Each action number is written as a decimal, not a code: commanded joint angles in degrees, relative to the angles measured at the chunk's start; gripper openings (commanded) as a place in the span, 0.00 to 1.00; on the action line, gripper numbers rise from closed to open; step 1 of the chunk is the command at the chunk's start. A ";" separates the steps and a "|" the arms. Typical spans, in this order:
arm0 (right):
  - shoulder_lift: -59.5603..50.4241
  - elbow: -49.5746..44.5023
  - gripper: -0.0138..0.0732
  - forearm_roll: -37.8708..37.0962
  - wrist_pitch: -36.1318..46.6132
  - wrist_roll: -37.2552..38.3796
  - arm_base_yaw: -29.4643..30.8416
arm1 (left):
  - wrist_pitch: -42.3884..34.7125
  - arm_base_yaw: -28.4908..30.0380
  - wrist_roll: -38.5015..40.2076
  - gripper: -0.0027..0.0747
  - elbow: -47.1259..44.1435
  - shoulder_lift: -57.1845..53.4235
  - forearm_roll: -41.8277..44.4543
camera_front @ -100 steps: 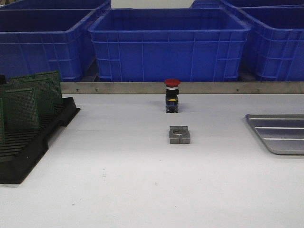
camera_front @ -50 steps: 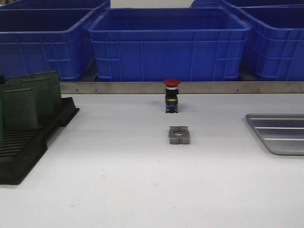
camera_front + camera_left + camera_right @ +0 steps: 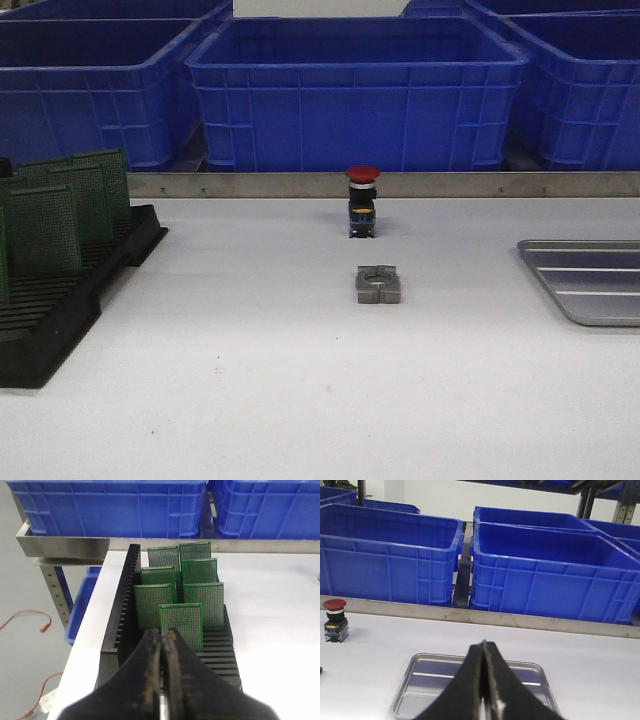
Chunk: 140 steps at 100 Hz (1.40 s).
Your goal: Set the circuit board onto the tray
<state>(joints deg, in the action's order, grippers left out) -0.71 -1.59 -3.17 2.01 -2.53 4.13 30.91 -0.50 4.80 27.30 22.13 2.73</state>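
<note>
Several green circuit boards (image 3: 62,205) (image 3: 181,622) stand upright in a black slotted rack (image 3: 50,310) (image 3: 120,610) at the table's left. The silver-grey ribbed tray (image 3: 590,280) (image 3: 430,680) lies at the right edge of the table with nothing in it. My left gripper (image 3: 163,632) is shut and holds nothing; it is held up well back from the rack. In the right wrist view my right gripper (image 3: 483,645) is shut too, held up well short of the tray. Neither gripper appears in the front view.
A red-capped push button (image 3: 362,200) (image 3: 334,620) stands at the table's middle back, with a grey metal clamp block (image 3: 378,284) in front of it. Blue plastic bins (image 3: 355,90) line a shelf behind a metal rail (image 3: 400,184). The table's left edge runs beside the rack.
</note>
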 commanded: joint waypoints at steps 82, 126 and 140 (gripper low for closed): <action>-1.37 0.74 0.09 -0.35 4.79 0.08 0.21 | 12.37 0.04 -49.91 0.45 47.58 57.75 -17.91; -1.37 0.74 0.09 -0.35 4.79 0.08 0.21 | 30.24 0.18 -92.99 0.45 71.36 81.38 -27.15; -1.37 0.74 0.09 -0.35 4.79 0.08 0.21 | 32.38 0.68 -95.88 0.45 76.33 87.62 -26.47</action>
<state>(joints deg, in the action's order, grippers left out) -0.71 -1.59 -3.17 2.01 -2.53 4.13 62.85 -0.23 -89.33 99.45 109.70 -22.04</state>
